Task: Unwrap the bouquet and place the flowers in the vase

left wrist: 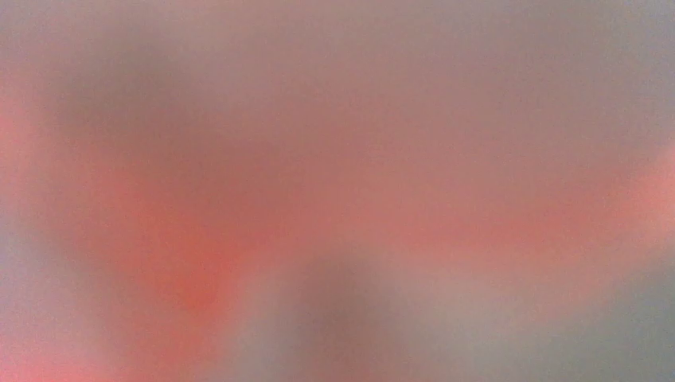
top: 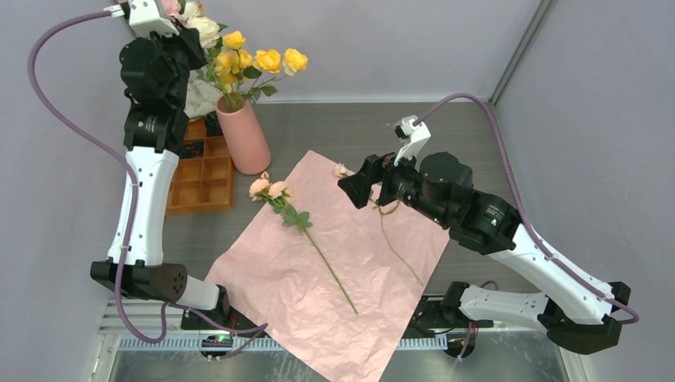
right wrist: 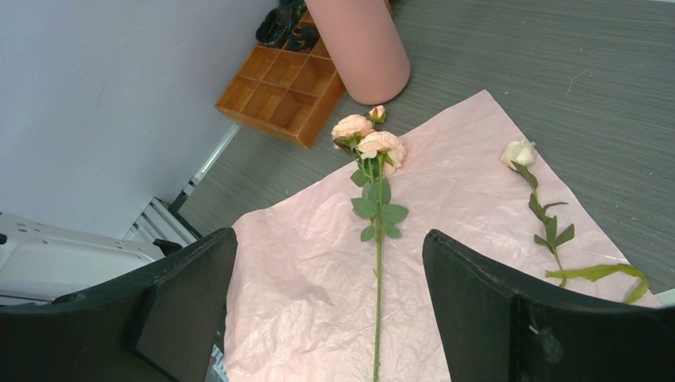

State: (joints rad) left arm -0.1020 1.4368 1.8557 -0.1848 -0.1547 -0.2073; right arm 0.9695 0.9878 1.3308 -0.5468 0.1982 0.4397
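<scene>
1. The right tool (right wrist: 330, 243) is open wide and holds nothing. It hangs over the pink paper (top: 278, 302) in the middle of the top view.
2. The peach flower (right wrist: 374, 147) lies flat on the paper. In the right wrist view its long stem runs from the blooms straight down to the bottom, in the gap between the two fingers (right wrist: 493, 310).
3. So one finger stands on each side of the stem. I think the tool needs to move left, tilt down and go down before it can squeeze.
4. The cream flower (right wrist: 519, 153) lies at the right of that frame, outside the gap.
5. The vase (top: 243, 135) stands on the bench (top: 446, 127) at the upper left of the top view. It has yellow flowers (top: 267, 60) in it.
6. The left arm (top: 147, 191) reaches up above the vase. The left tool is hidden among the blooms, and its own camera shows only a pink blur. I cannot tell if it holds anything.
7. The right tool is much nearer to the flowers on the paper.
</scene>
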